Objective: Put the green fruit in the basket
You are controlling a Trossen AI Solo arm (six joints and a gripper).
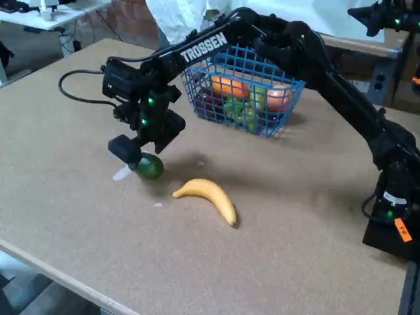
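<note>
Tool (140,159) low over tabletop (79,197), fingers straddling green fruit (151,167) for pickup; not clamped. Basket (244,92) well apart behind; banana (209,198) near.

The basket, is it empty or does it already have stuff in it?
Not empty. The basket already holds several fruits: orange, reddish and yellow-green ones show through the blue mesh. The green fruit is outside it, on the table at the gripper.
</note>
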